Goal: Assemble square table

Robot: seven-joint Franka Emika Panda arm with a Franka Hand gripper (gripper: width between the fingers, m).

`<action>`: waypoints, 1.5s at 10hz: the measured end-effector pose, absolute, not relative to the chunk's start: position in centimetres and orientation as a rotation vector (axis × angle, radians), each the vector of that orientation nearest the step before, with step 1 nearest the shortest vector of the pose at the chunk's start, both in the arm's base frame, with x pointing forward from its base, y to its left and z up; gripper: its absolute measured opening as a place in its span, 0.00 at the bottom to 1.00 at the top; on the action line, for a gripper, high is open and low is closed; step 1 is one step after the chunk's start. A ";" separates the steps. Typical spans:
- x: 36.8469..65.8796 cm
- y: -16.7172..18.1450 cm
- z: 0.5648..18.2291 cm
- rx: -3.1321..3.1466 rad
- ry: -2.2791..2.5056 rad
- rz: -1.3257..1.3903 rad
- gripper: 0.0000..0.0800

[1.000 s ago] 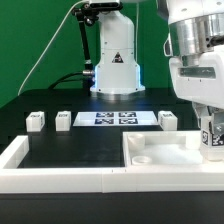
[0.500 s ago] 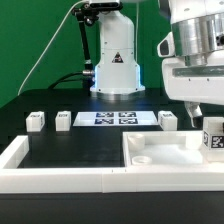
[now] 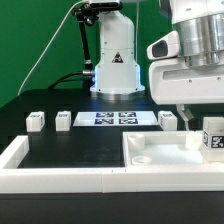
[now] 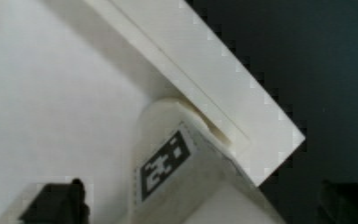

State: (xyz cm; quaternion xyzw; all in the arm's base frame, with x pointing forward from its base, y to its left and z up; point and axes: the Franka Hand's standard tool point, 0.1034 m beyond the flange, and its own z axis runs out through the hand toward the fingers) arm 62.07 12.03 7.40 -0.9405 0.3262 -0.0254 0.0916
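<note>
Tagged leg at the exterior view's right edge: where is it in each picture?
Exterior view: the tagged leg stands at the right edge, by the square slab.
Wrist view: the same leg lies mid-picture against a white edge.
Shared landmark: its black-and-white tag.

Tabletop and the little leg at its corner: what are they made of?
The tabletop looks like white plastic: smooth, with a dull sheen and softly rounded edges and holes. The leg is probably the same white plastic, plain and smooth. Its black-and-white tag looks like a flat printed sticker, maybe paper, but that is hard to tell.
</note>
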 end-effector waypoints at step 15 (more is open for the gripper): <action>62.4 11.5 7.8 -3.037 0.167 -0.109 0.36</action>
